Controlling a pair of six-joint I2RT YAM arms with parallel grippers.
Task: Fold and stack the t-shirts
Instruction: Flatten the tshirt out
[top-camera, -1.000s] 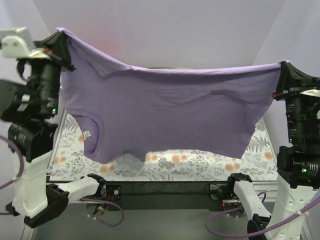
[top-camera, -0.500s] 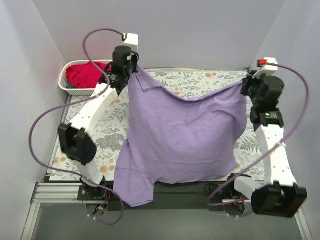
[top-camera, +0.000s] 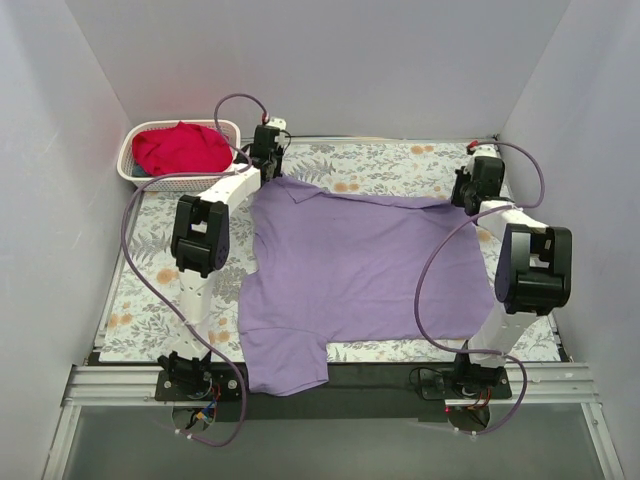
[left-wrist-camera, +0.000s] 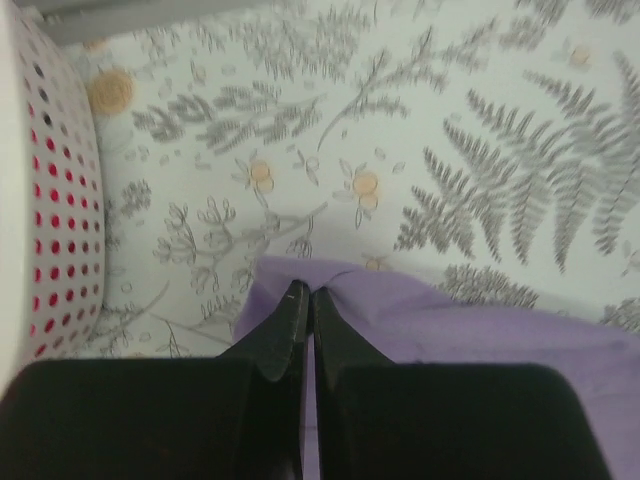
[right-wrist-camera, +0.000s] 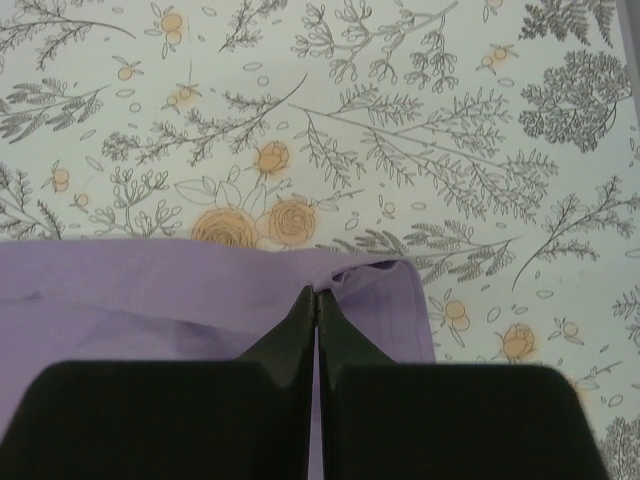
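- 1 second before, the lavender t-shirt (top-camera: 360, 270) hung in the air, stretched wide between both raised arms; half a second before, it was swinging down and away from the arm bases.
- By this moment it lay spread on the floral table cover (top-camera: 400, 160), with its far edge running between the 2 grippers and the collar at the middle of the left edge.
- The left gripper (left-wrist-camera: 305, 292) had come down to the table beside the white lattice basket (top-camera: 135, 175). Its fingers were pressed together on the shirt's far-left corner.
- The right gripper (right-wrist-camera: 312, 292) was likewise down at the far-right corner, pinched tight on a small turned-over flap of the purple cloth.
- The cloth looked mostly flat, with light creases. 1 near-left part, probably a sleeve, ran past the table's near edge onto the black rail.
- In my judgement, the laying-out step was finished. Letting go and making the first fold came next, and the overhanging part might need drawing back.
- The red t-shirt (top-camera: 180, 148) sat bunched in the basket, not yet folded.
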